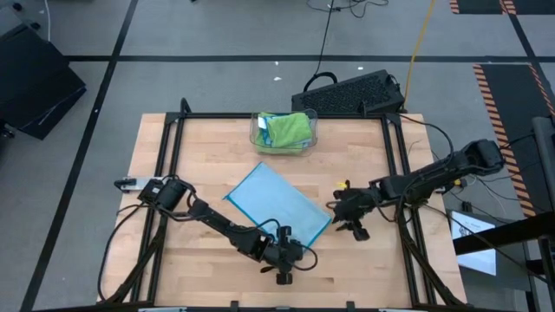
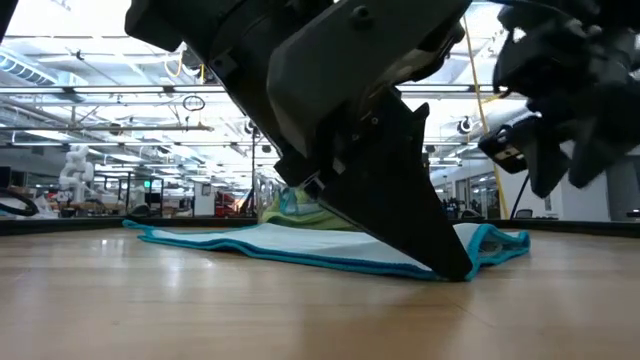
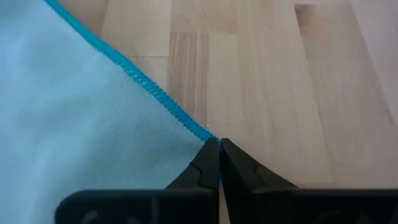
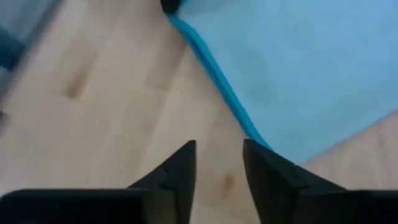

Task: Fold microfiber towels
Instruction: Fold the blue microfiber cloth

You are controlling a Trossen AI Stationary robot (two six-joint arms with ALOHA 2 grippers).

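While folded in half mid-table, blue towel point(image 1: 279, 204) lies as a tilted rectangle on the wood table point(image 1: 208, 156), one corner toward the front edge. Left gripper point(image 3: 219, 144) down at that front corner, fingers pinched together right on the corner's stitched blue hem, tips against the tabletop. From the low view, same dark fingers point(image 2: 440, 255) wedged onto the towel's edge. Right gripper point(image 4: 219, 149) just off the towel's right corner, fingers parted, holding nothing, hovering over bare wood with the hem just ahead of the tips. Behind the towel, toward the table's far edge, clear bin point(image 1: 258, 130) with green towels point(image 1: 289, 129) and a bit of blue inside, well apart from both grippers.
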